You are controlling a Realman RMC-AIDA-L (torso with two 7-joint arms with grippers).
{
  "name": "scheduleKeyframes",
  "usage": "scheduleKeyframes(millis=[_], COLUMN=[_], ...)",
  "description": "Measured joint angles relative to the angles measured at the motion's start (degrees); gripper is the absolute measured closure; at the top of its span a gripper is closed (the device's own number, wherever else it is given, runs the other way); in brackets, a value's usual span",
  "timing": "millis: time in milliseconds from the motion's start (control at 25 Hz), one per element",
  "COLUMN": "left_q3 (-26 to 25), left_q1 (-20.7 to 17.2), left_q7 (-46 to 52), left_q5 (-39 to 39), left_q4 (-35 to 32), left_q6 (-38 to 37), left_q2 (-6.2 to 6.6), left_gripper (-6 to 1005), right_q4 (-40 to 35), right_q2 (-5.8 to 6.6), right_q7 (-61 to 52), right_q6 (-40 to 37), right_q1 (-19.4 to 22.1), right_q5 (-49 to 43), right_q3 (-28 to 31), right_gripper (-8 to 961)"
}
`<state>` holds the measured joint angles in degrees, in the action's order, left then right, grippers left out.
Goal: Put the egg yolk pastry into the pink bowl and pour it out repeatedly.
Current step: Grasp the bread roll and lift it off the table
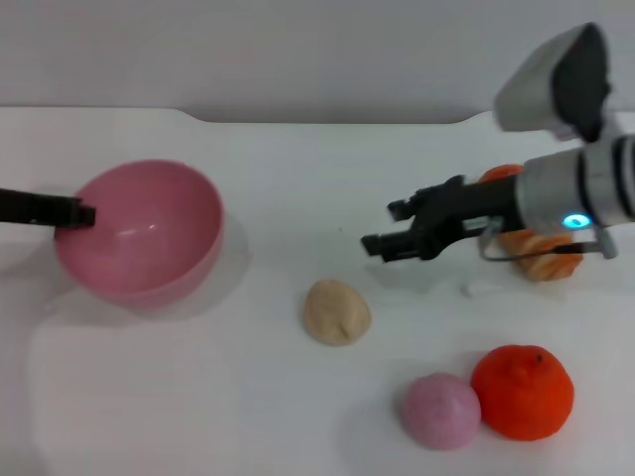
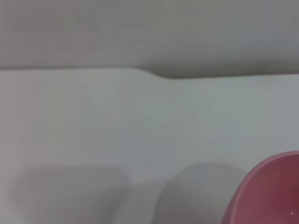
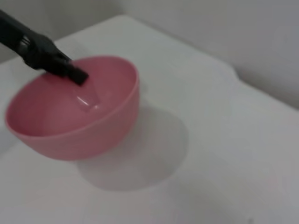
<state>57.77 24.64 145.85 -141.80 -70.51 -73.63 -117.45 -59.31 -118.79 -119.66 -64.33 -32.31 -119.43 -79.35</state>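
The pink bowl [image 1: 149, 233] is at the left, tilted and empty, and its edge [image 2: 273, 193] shows in the left wrist view. My left gripper [image 1: 81, 213] is shut on the bowl's left rim. In the right wrist view, one dark finger [image 3: 56, 63] of that gripper reaches over the rim of the bowl [image 3: 88, 126], which casts a shadow on the table. The egg yolk pastry [image 1: 336, 311] lies on the table in the middle. My right gripper [image 1: 385, 227] hovers open above and right of the pastry, with nothing between its fingers.
A pink-purple ball [image 1: 442, 410] and an orange fruit [image 1: 523, 391] sit at the front right. A ridged orange bread roll [image 1: 541, 256] lies partly behind the right arm. The white table's [image 1: 298, 169] back edge runs along the top.
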Motion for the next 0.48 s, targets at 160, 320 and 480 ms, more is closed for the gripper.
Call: scheduleKeyframes(millis=[160,320,480], left_q3=[-0.26,-0.20,-0.04], left_q1=[-1.51,-2.16,-2.12], left_q7=[0.45,0.48,0.49], left_q5=[-0.27,0.05,0.08], left_q4=[-3.32,-3.98,-3.81], left_q6=[-3.17,-3.34,-3.12], left_q2=[-0.25,-0.36,-0.39], left_gripper=[999,1000,1000], right_q4=[9.33,13.08,14.35], right_q2=[-0.32,-0.44,-0.46], right_q7=[-0.21,-0.18,-0.17], right_q6=[3.74,5.83,7.37], right_q1=[-5.90,-7.76,-8.25], right_q5=[0.68,3.81,6.54], right_q3=[-4.50,-7.52,-10.92], right_gripper=[299,301,299])
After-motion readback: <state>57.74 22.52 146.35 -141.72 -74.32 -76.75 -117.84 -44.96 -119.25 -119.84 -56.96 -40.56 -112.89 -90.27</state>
